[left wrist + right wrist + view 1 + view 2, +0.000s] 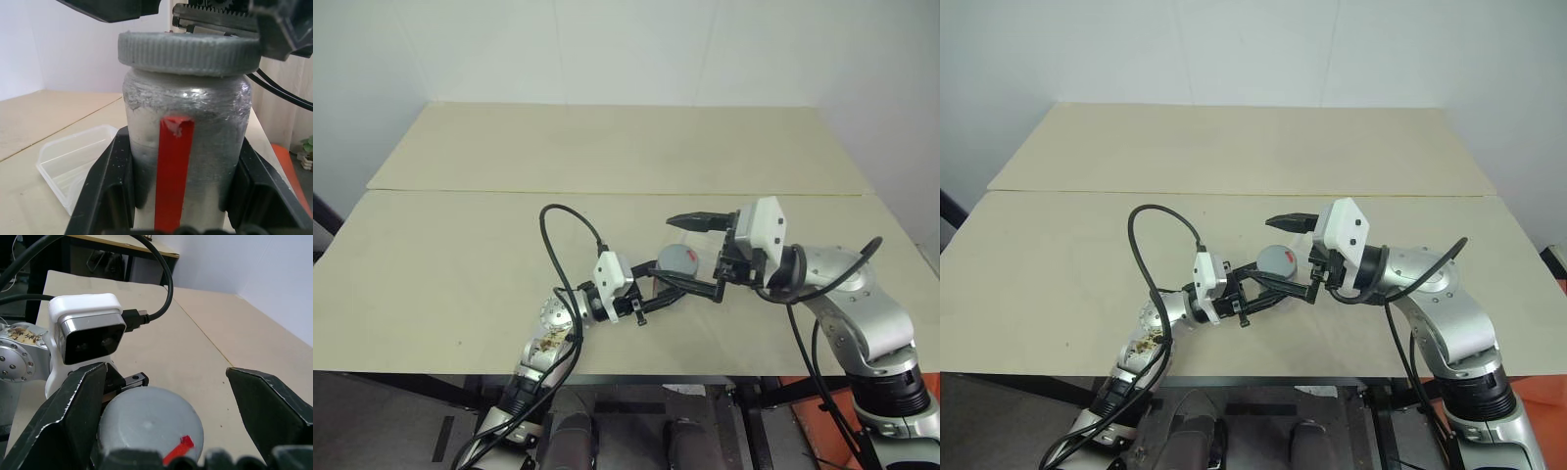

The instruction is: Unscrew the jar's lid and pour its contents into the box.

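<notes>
My left gripper (pixel 668 284) is shut on the jar (pixel 195 117) and holds it upright above the table's near edge. The jar has a silvery body with a vertical red stripe. Its grey ribbed lid (pixel 677 260), marked with a small red mark, sits on top. My right gripper (pixel 668 251) is open and level, one finger on each side of the lid (pixel 151 418), apart from it. The clear plastic box (pixel 73 161) lies on the table beyond the jar in the left wrist view.
The beige table (pixel 607 157) has a seam (pixel 460 191) running across its middle and stretches back to a white wall. A black cable (pixel 558 245) loops up from my left wrist. The table's front edge (pixel 411 370) runs just under both arms.
</notes>
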Robot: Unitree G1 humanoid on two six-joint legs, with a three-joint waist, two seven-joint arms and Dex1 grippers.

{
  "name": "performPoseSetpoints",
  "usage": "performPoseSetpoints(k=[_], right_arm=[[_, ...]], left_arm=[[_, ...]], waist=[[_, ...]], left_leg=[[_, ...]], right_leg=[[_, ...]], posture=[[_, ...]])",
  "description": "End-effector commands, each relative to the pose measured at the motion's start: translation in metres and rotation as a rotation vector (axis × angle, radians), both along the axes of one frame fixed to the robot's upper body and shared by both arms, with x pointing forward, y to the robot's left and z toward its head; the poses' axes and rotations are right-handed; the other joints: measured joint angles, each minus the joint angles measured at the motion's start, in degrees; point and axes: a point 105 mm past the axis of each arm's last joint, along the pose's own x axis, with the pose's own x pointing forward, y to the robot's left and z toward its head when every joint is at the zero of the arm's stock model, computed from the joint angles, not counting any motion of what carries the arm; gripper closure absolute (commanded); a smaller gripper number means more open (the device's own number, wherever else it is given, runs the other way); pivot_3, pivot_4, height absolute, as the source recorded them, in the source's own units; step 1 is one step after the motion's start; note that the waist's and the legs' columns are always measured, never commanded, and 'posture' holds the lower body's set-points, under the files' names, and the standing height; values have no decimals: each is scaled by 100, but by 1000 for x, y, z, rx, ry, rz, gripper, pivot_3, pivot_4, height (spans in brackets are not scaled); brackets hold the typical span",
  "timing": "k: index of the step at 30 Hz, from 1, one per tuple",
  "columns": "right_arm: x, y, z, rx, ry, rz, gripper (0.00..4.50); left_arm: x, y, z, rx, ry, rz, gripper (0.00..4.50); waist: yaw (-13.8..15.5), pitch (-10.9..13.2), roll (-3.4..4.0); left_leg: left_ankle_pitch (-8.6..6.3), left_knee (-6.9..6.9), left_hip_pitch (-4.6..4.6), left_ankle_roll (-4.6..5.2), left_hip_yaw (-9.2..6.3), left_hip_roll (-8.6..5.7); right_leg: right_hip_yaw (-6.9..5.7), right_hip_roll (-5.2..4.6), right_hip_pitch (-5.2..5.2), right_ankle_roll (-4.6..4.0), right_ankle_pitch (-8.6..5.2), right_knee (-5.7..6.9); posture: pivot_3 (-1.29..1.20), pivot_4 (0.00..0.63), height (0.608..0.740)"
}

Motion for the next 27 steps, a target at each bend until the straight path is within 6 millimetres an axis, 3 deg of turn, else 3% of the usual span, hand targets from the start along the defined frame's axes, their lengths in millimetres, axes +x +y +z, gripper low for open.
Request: performPoseSetpoints(k=[1,27], right_arm=[[2,-13,10,12,-39,-51,38],[12,-50,-4,-13,-18,-185,38]], left_arm=[[-2,1,14,-41,-52,-14,2578],[-4,1,12,-39,-53,-33,2578]], waist=[[1,0,0],[1,0,0]], left_leg=[[0,0,0,0,0,0],[0,0,0,0,7,0]], right_leg=[[0,0,0,0,0,0],[0,1,0,0,0,0]], posture=[[0,150,740],[0,150,740]])
